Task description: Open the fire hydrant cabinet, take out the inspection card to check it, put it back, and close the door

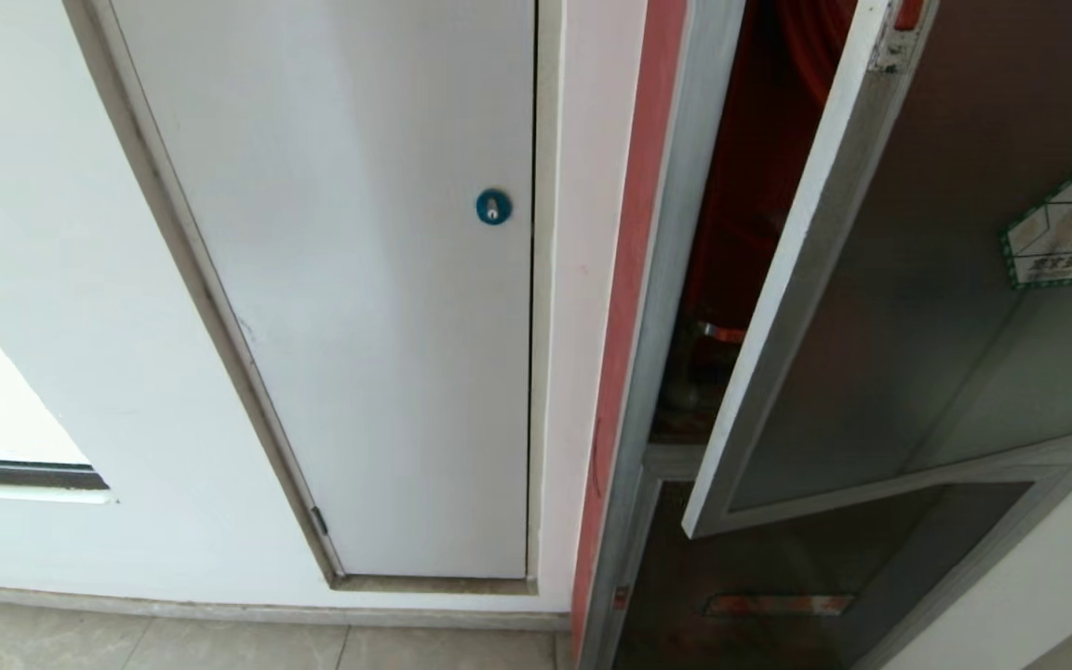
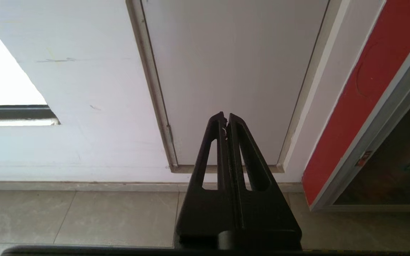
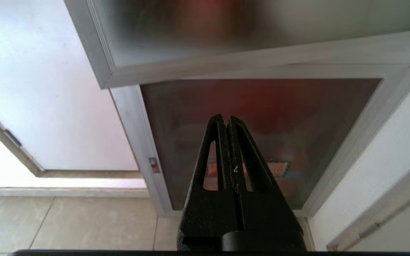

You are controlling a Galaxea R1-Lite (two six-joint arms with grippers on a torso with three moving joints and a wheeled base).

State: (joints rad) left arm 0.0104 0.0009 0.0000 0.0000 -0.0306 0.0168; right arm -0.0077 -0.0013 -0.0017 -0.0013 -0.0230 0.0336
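Door (image 1: 917,307) seen ajar, swung out from fire hydrant cabinet (image 1: 657,307); red interior glimpsed through gap. Inspection card not seen. Step judged: opening only part done. Left tool (image 2: 226,119) pressed together, empty, aimed at white panel (image 1: 359,279) with blue lock (image 1: 493,207). Right tool (image 3: 227,121) pressed together, empty, held before lower glass panel (image 3: 255,117). Next move judged: door edge to be caught, swung wider. Tiled floor (image 2: 77,217) below, white wall (image 1: 52,307) around.

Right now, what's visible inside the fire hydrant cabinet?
Through the gap left by the ajar door, the fire hydrant cabinet shows red lining and dark red shapes up top, plus a metal fitting lower down. The door covers the rest; no inspection card shows.
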